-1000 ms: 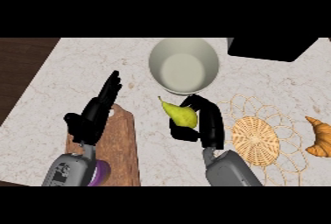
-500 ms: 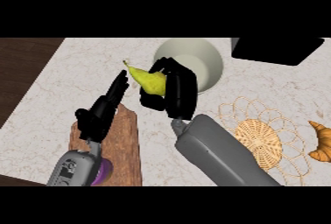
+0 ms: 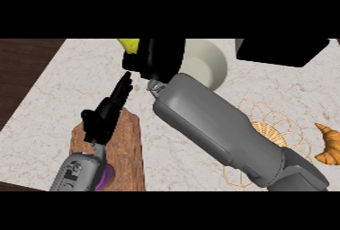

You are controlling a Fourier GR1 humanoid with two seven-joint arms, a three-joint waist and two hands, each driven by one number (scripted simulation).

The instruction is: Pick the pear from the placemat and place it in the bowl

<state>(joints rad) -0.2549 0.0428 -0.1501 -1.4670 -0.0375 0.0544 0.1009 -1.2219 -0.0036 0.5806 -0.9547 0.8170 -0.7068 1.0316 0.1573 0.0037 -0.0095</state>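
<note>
Marble tabletop [image 3: 53,112] far edge; the right hand [image 3: 159,56] has swung up and left, fingers clenched round the pear [image 3: 131,45], now just left of the bowl [image 3: 209,63], not yet over it; left hand [image 3: 106,112] lies released above the board [image 3: 126,143].

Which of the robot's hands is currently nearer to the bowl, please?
Right. The right hand, holding the pear, overlaps the left rim of the bowl in the head view; the left hand is lower left, above the wooden board.
</note>
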